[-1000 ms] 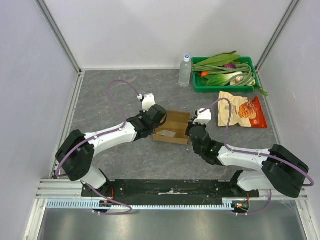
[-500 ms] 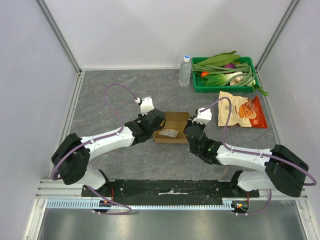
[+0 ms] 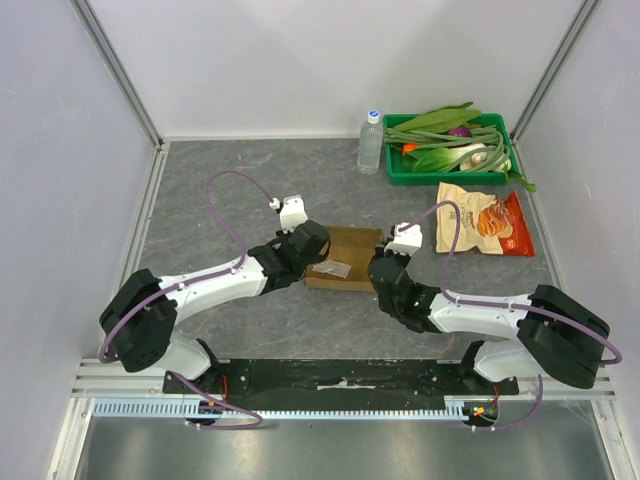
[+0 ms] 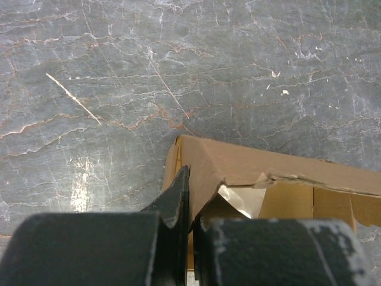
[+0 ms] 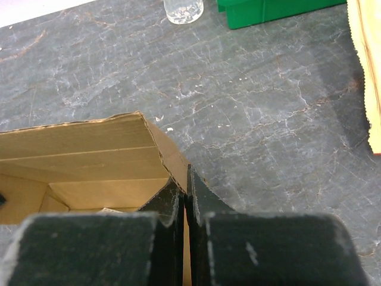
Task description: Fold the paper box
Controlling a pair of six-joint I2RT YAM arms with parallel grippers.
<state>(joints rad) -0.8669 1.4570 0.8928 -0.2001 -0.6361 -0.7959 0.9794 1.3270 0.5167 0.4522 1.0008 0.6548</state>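
Observation:
The paper box (image 3: 350,248) is a brown cardboard carton lying open-topped mid-table between my two arms. My left gripper (image 3: 311,262) is shut on the box's left wall, pinching the cardboard (image 4: 268,173) between its fingers (image 4: 178,202). My right gripper (image 3: 379,268) is shut on the right wall, with the thin cardboard edge (image 5: 172,158) clamped between its black fingers (image 5: 205,199). A small crumpled white scrap (image 4: 241,199) lies inside the box. The box's creased inner panels (image 5: 77,152) show in the right wrist view.
A clear water bottle (image 3: 370,142) stands at the back, beside a green tray (image 3: 394,176) of vegetables. An orange-tan snack bag (image 3: 485,220) lies flat to the right of the box. Aluminium frame rails and white walls border the table.
Both grippers stay clamped on the box's walls. The left wrist has shifted slightly left and nearer, and the box has moved a little toward the near edge with it.

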